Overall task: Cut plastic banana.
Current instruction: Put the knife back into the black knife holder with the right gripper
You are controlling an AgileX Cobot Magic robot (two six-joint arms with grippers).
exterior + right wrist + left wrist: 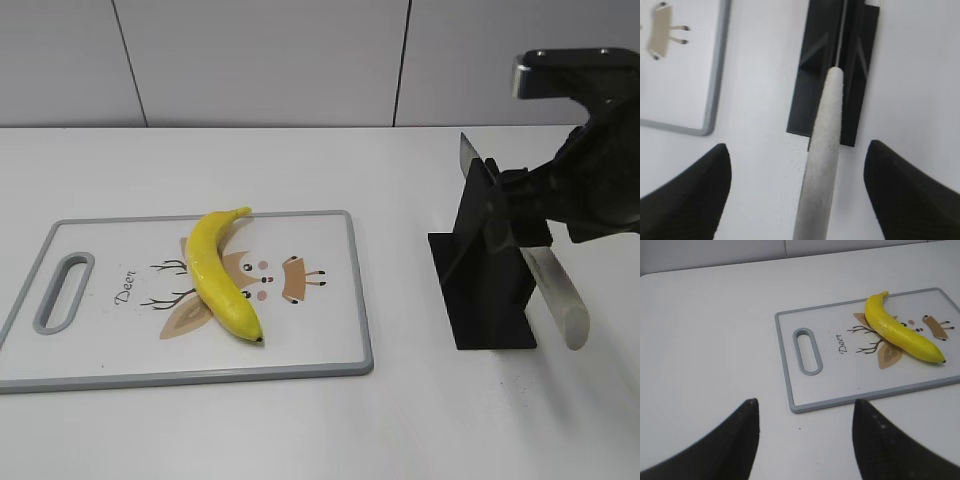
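The plastic banana (222,274) lies whole on the white cutting board (320,330) with a grey rim and a deer drawing; it also shows in the left wrist view (900,330). A knife with a pale grey handle (560,298) sits in a black stand (485,270), blade tip up. In the right wrist view the handle (822,150) runs between the fingers of my right gripper (797,150), which is open and not touching it. My left gripper (805,402) is open and empty above the bare table, near the board's handle corner (805,352).
The board (840,385) has a slotted handle at its left end. The black knife stand (832,65) stands right of the board on the white table. A grey panelled wall runs behind the table.
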